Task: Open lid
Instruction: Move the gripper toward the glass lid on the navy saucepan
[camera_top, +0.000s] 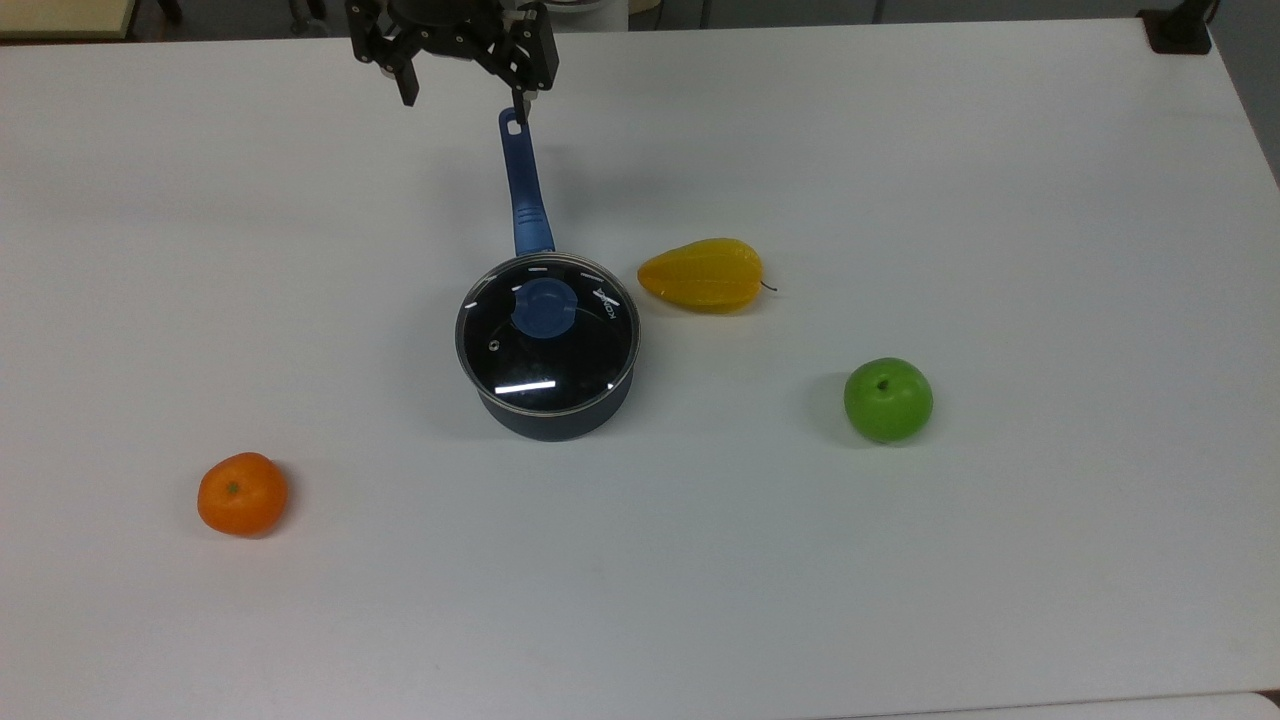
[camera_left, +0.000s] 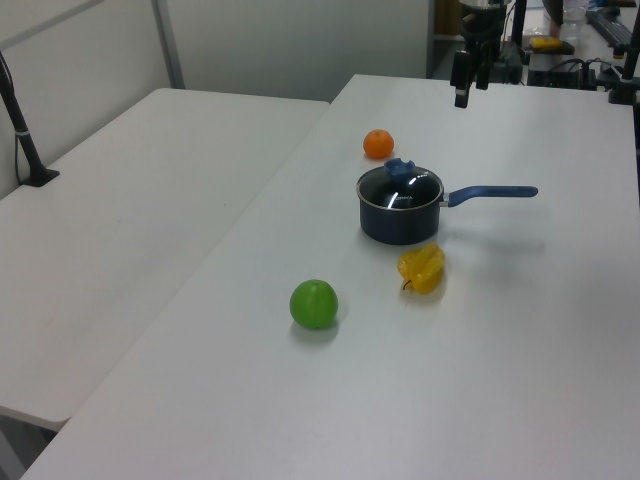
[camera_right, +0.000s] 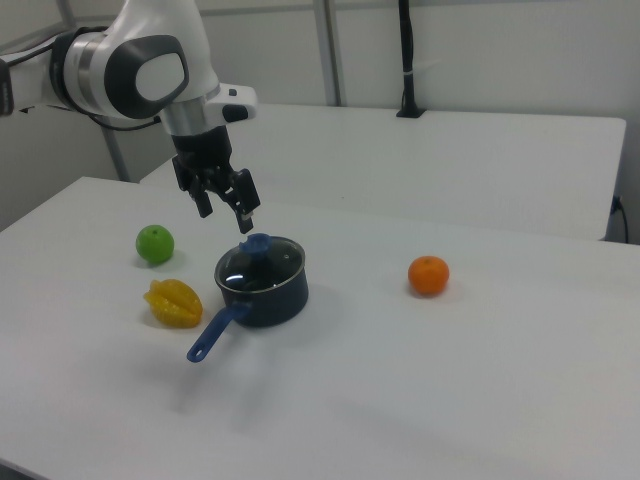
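You're at the approach step: your gripper (camera_top: 462, 88) hangs with fingers spread apart and empty, above the tip of the saucepan handle (camera_top: 524, 190). The lid (camera_top: 548, 335) sits on the saucepan (camera_top: 556, 416), beyond that handle and below the gripper. Next, centre over the blue knob (camera_top: 544, 306) and descend. The right view shows the gripper's height above the knob; the top view doesn't.

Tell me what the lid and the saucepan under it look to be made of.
Lid: clear glass, going by the dark pan interior seen through it and the sharp white glints; a thin bright rim looks like metal; its blue knob is matte, probably plastic.
Saucepan: dark blue body with a dull sheen, likely coated metal; the handle is glossier blue, material uncertain.
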